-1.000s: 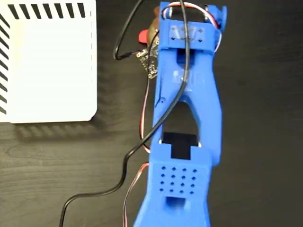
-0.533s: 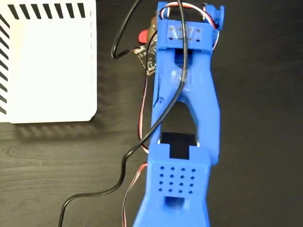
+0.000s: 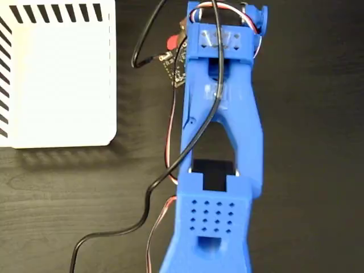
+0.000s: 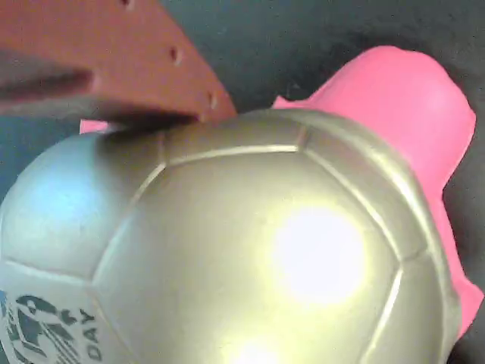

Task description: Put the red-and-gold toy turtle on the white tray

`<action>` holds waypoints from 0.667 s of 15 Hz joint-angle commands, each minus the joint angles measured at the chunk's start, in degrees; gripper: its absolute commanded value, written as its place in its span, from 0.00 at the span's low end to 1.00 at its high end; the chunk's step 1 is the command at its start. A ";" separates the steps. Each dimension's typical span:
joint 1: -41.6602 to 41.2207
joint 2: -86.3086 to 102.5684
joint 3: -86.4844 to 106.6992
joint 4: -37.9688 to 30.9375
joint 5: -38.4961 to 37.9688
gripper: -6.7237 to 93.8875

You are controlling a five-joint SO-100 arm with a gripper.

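A dark wood-grain table (image 3: 68,193) carried the white tray (image 3: 62,79) at upper left. Right of it, well apart, the red-and-gold toy turtle (image 4: 227,250) lay mostly hidden under the blue arm (image 3: 219,142); one of the fingers (image 4: 114,61) touched its shell, grip state unclear.

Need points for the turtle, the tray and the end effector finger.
turtle (image 4: 250,250), wrist view, on the gold shell.
tray (image 3: 62,79), fixed view, on its bare white middle.
end effector finger (image 4: 114,61), wrist view, on the reddish finger touching the shell.
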 commanded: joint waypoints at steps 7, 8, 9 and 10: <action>-4.48 35.16 -4.13 2.55 24.87 0.14; -7.12 37.18 -3.96 4.04 28.13 0.14; -10.55 38.50 -3.52 5.80 31.03 0.14; -14.85 39.11 -3.52 8.61 33.49 0.14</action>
